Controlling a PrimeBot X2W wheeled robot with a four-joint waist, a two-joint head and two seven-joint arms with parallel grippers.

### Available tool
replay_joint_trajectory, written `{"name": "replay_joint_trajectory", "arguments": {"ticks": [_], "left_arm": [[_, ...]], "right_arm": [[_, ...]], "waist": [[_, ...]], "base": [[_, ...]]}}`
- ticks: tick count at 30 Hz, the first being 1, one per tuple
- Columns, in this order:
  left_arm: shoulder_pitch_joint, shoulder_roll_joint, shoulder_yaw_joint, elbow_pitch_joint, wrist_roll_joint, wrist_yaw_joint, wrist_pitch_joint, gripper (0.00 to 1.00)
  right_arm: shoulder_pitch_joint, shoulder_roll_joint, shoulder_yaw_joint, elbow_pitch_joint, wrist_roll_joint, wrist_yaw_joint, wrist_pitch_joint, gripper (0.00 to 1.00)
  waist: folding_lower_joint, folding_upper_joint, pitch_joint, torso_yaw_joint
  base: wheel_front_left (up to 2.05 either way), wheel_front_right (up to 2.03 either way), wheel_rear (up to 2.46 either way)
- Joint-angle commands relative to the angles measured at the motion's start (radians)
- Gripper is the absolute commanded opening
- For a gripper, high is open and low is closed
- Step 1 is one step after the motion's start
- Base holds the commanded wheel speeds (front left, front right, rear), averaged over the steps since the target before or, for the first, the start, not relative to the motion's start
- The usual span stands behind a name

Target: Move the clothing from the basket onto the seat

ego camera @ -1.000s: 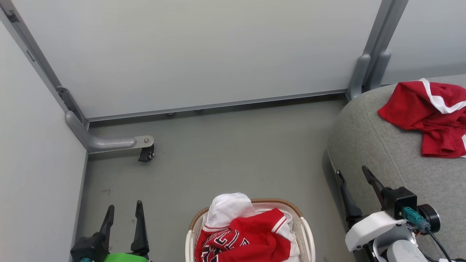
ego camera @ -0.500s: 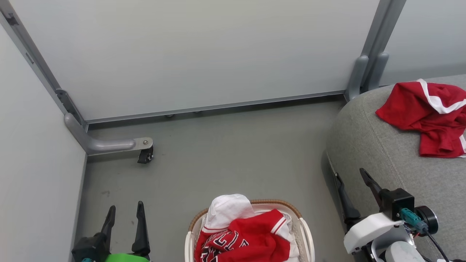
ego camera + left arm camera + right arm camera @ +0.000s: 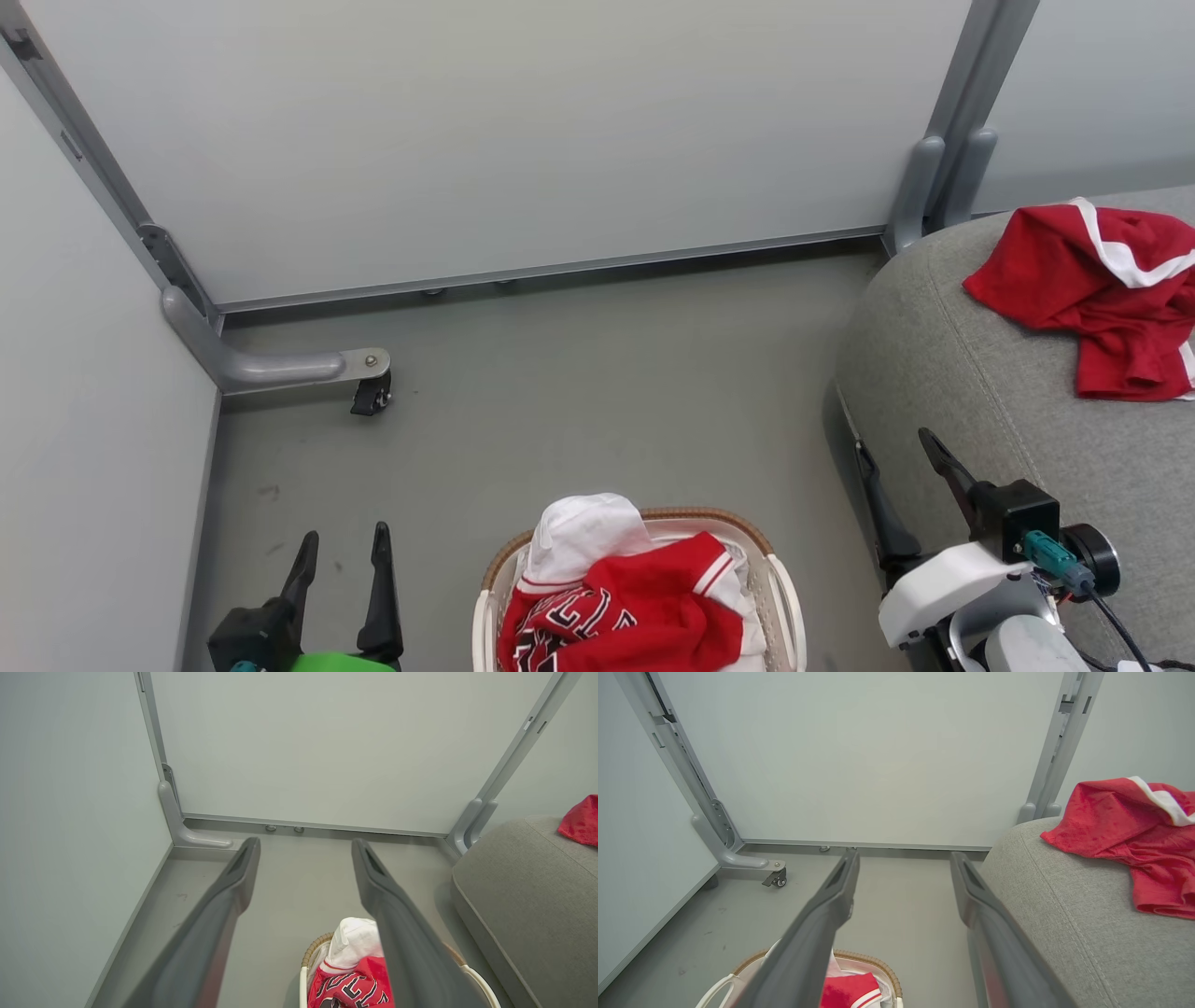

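A white lattice basket (image 3: 780, 597) with a brown woven rim stands on the floor at the bottom centre. Red clothing (image 3: 644, 611) with white trim and black-and-white lettering lies in it, beside bunched white clothing (image 3: 583, 537). Another red garment (image 3: 1097, 299) with a white stripe lies on the grey seat (image 3: 962, 373) at right. My left gripper (image 3: 343, 543) hangs open and empty to the left of the basket. My right gripper (image 3: 896, 450) is open and empty beside the seat's left edge. The left wrist view shows the lettered clothing (image 3: 350, 987), and the right wrist view shows the garment (image 3: 1125, 830) on the seat (image 3: 1064, 914).
Pale partition panels (image 3: 513, 140) close off the back and left. A grey panel foot with a black caster (image 3: 369, 397) juts onto the grey floor (image 3: 597, 392) at left. A grey post (image 3: 943, 168) stands behind the seat's corner.
My left gripper has shifted a little to the right, toward the basket. The view itself has drifted slightly. The clothing and basket lie as before.
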Motion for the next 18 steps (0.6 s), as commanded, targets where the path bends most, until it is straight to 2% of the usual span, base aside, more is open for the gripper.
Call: {"name": "replay_joint_trajectory", "arguments": {"ticks": [1,9,18], "left_arm": [[-0.019,0.001,-0.006,0.001,0.007,-0.005,0.001,1.0],[-0.102,0.001,-0.103,0.056,0.046,-0.027,0.001,1.0],[-0.316,0.002,-0.266,0.25,0.1,-0.042,0.001,1.0]], "right_arm": [[-0.012,-0.004,-0.002,-0.003,-0.006,-0.001,-0.002,1.0],[-0.034,-0.003,-0.026,-0.017,-0.023,-0.001,-0.002,1.0],[-0.132,-0.003,-0.045,-0.067,-0.057,-0.001,-0.002,1.0]], "waist": [[0.0,0.0,0.003,-0.001],[0.0,0.0,0.053,-0.016],[0.0,0.0,0.254,-0.089]], "base": [[0.0,0.0,0.0],[0.0,0.0,0.0],[0.0,0.0,0.0]]}}
